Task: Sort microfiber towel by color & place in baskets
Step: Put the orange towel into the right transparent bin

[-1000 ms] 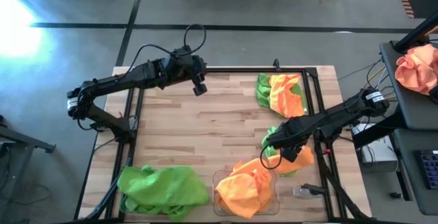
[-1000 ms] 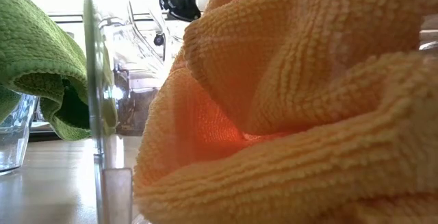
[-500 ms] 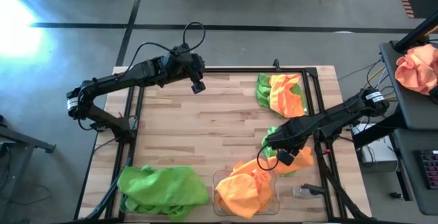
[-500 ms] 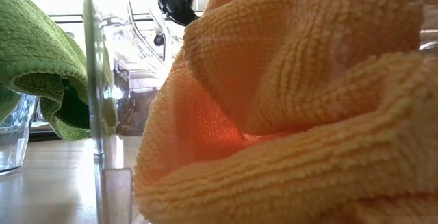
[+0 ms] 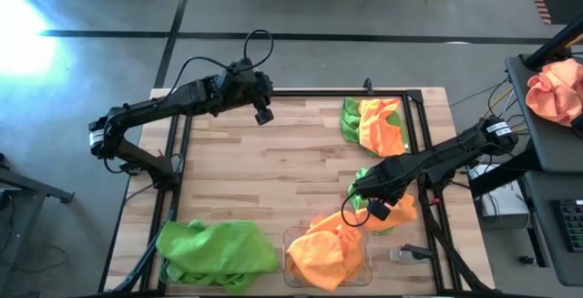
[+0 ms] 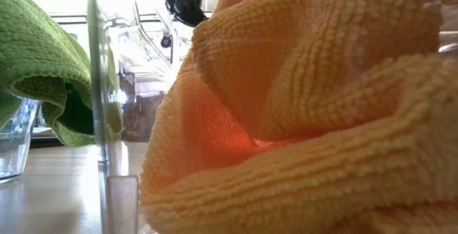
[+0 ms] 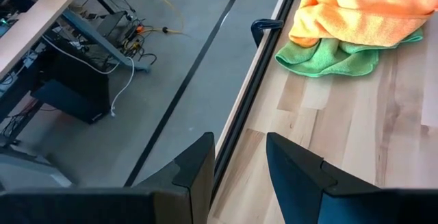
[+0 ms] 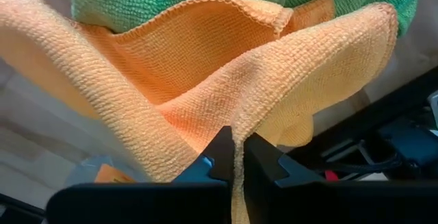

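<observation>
Pinched between the closed fingers of the right gripper (image 8: pixel 237 157), a fuzzy orange microfiber towel (image 8: pixel 226 80) is gripped, evidently for sorting, while the left gripper (image 7: pixel 239 166) is held open.

Light butcher-block wooden table (image 5: pixel 273 166) in a black frame, bearing two orange-and-green microfiber towel piles (image 5: pixel 375 125) (image 5: pixel 393 209), a clear plastic basket (image 5: pixel 290 240) and a heaped green towel (image 5: pixel 217 252).
</observation>
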You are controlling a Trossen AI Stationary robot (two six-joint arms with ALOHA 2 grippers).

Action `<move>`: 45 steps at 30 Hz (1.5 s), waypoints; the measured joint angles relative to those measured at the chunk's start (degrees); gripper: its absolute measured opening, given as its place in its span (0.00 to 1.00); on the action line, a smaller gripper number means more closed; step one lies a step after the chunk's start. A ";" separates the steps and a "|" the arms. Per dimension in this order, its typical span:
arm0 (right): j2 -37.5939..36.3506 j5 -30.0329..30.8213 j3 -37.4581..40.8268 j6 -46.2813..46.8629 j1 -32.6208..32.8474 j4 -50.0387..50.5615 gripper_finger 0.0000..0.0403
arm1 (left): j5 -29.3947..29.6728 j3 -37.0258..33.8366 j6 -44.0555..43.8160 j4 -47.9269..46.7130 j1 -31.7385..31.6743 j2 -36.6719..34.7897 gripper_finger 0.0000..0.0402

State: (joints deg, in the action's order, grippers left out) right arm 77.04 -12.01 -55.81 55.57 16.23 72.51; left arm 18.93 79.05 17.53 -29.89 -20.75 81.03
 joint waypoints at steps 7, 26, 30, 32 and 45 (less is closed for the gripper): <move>-0.40 3.49 -3.77 -2.78 -0.13 0.88 0.02 | -0.03 0.00 -3.51 -0.29 0.02 0.00 0.29; -3.06 28.70 -30.22 -20.02 -0.11 11.19 0.02 | -0.05 0.00 -32.43 -1.51 7.03 0.00 0.29; -3.06 31.65 -34.00 -23.24 -0.11 11.20 0.02 | -0.03 0.00 -35.80 -1.49 9.12 -0.02 0.29; -3.06 32.35 -35.40 -24.39 -0.13 11.18 0.02 | 0.03 0.00 -37.05 -1.46 9.96 -0.02 0.29; -3.04 32.67 -41.24 -25.83 3.47 7.72 0.02 | 3.67 -0.44 -41.99 -1.93 11.01 0.95 0.29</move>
State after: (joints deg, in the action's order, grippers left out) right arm 74.00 20.66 -97.05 29.74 19.70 80.23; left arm 22.60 78.61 -24.46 -31.82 -9.75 81.99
